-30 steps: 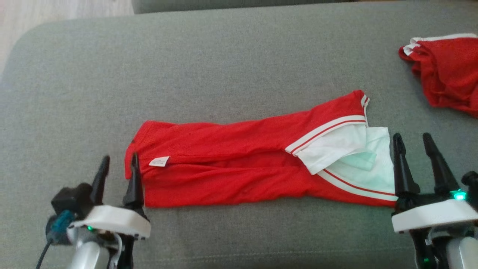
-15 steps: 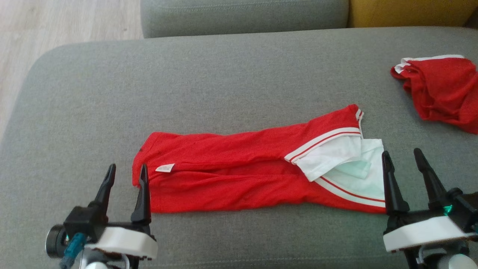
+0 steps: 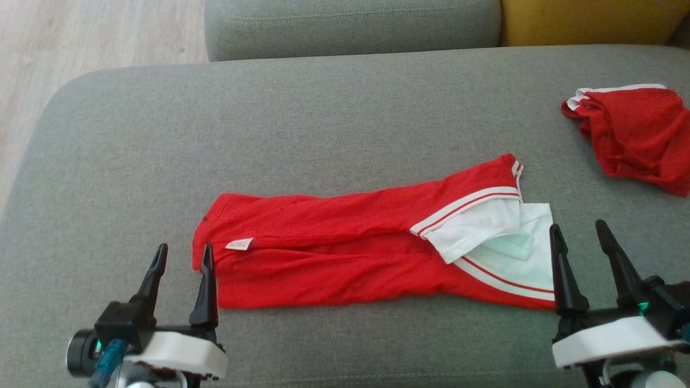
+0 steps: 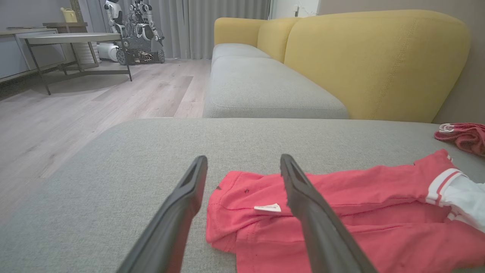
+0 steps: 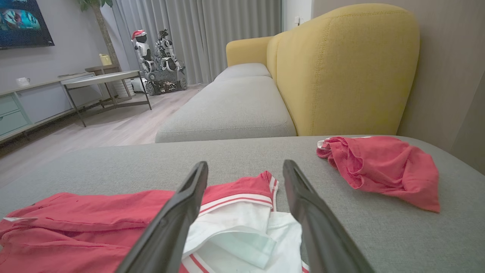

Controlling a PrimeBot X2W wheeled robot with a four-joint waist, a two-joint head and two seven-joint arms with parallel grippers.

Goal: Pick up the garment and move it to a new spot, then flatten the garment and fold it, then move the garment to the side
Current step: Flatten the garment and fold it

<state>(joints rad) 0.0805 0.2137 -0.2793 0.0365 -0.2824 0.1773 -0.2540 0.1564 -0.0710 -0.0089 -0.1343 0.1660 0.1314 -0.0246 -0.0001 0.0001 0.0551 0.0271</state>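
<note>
The garment [image 3: 345,248] is red with white striped trim and a white inner part, folded into a long band across the grey cushion [image 3: 323,134]. It also lies in the left wrist view [image 4: 341,212] and the right wrist view [image 5: 113,220]. My left gripper [image 3: 183,250] stands open at the garment's left end, its right finger [image 3: 206,291] over the edge by the small white label [image 3: 239,244]. My right gripper [image 3: 577,229] stands open just beyond the white right end, holding nothing.
A second red garment [image 3: 636,134] lies crumpled at the cushion's far right. Behind are another grey seat [image 3: 350,27] and a yellow backrest [image 3: 587,21]. Wooden floor [image 3: 81,43] drops off at the left. A table [image 4: 72,38] and another robot [image 4: 136,30] stand across the room.
The whole picture has shifted downward, so the camera has tilted up. Both grippers have drawn back slightly toward the near edge and stay open. The garment lies as before.
</note>
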